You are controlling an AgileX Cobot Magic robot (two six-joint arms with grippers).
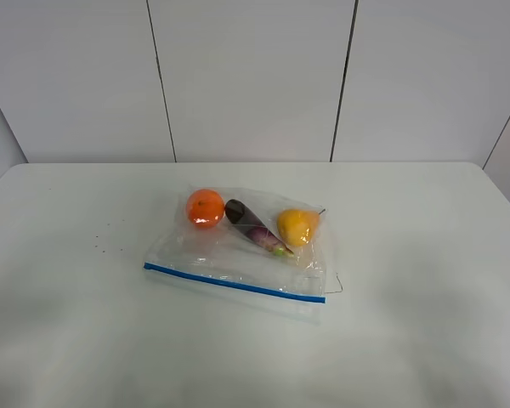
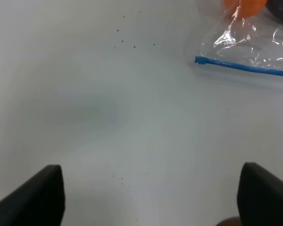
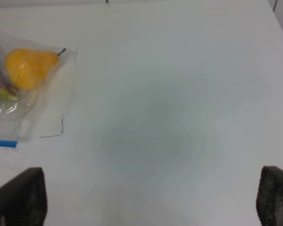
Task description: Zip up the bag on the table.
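Note:
The clear plastic bag [image 1: 246, 251] lies flat in the middle of the white table [image 1: 425, 280]. Its blue zipper strip [image 1: 234, 283] runs along the near edge. Inside are an orange fruit [image 1: 205, 207], a purple eggplant [image 1: 251, 226] and a yellow pear [image 1: 297, 226]. Neither arm shows in the exterior high view. In the left wrist view, the left gripper [image 2: 151, 195] is open and empty above bare table, with the bag's zipper end [image 2: 200, 60] well beyond it. In the right wrist view, the right gripper [image 3: 151, 200] is open and empty, with the pear [image 3: 28, 68] and the bag's corner off to one side.
A few small dark specks [image 1: 106, 238] mark the table left of the bag. White wall panels [image 1: 255, 76] stand behind the table's far edge. The table's right edge [image 1: 501, 195] lies far from the bag.

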